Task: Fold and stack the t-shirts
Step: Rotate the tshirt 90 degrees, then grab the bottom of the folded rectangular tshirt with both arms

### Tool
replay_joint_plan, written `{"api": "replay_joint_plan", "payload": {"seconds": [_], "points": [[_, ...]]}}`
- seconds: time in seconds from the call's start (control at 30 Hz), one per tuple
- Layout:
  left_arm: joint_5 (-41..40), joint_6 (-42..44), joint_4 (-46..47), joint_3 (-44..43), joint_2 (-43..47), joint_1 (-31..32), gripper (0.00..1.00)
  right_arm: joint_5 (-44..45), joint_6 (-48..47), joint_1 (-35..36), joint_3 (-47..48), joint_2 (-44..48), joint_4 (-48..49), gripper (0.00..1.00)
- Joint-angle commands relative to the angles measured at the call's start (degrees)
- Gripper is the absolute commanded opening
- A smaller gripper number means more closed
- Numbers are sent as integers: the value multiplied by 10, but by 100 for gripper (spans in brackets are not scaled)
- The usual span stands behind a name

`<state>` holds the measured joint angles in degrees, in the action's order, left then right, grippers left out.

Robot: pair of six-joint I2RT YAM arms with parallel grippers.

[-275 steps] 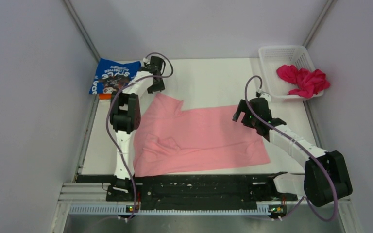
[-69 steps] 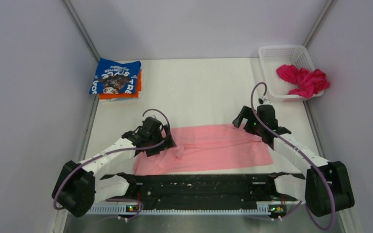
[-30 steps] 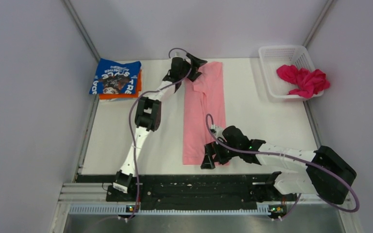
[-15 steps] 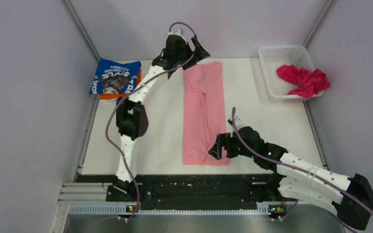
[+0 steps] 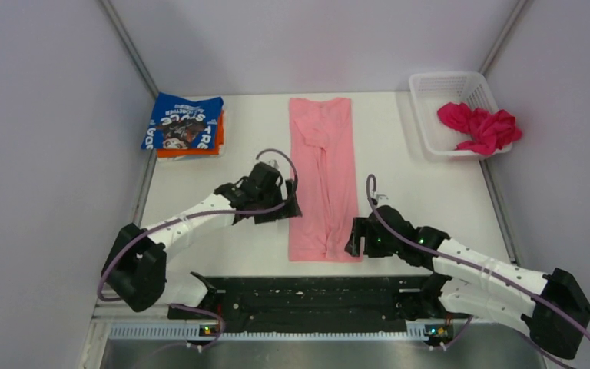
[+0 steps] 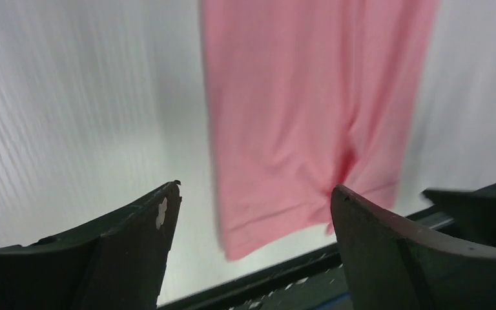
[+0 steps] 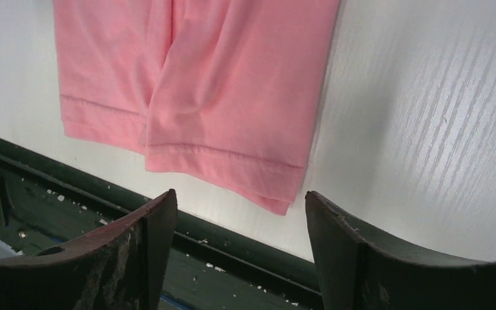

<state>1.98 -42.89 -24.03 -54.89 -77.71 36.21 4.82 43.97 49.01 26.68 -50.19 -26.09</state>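
Observation:
The light pink t-shirt [image 5: 324,177] lies folded into a long narrow strip down the middle of the table; it also shows in the left wrist view [image 6: 297,110] and the right wrist view [image 7: 194,84]. My left gripper [image 5: 290,206] is open and empty beside the strip's left edge. My right gripper [image 5: 353,240] is open and empty beside the strip's near right corner. The blue t-shirt with white lettering [image 5: 183,121] lies folded on the orange t-shirt [image 5: 192,151] at the back left. The magenta t-shirt [image 5: 480,127] is crumpled in the basket.
A white lattice basket [image 5: 439,86] stands at the back right corner. A black rail [image 5: 315,288] runs along the table's near edge, close to the pink strip's hem. Grey walls close the sides and back.
Over the earlier frames the pink shirt was folded to a strip and turned lengthwise. In the last half second the left arm came back from the far end to mid-table; the right gripper is closing.

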Motion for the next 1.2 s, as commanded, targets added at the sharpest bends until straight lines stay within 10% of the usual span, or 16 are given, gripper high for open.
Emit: {"api": "replay_joint_plan", "payload": {"seconds": [0.0,0.67,1.0,1.17], "points": [[36,-54,-38,95,51,42,89,-6,13,4,-1,-36,32,69],[89,-78,4,149,-61,116,60,-26,19,3,-25,-113,57,46],[60,-74,-22,133,-89,117,0,-18,27,3,-27,-110,43,21],[56,-75,-40,151,-74,117,0,-19,23,4,-30,-86,10,12]]}}
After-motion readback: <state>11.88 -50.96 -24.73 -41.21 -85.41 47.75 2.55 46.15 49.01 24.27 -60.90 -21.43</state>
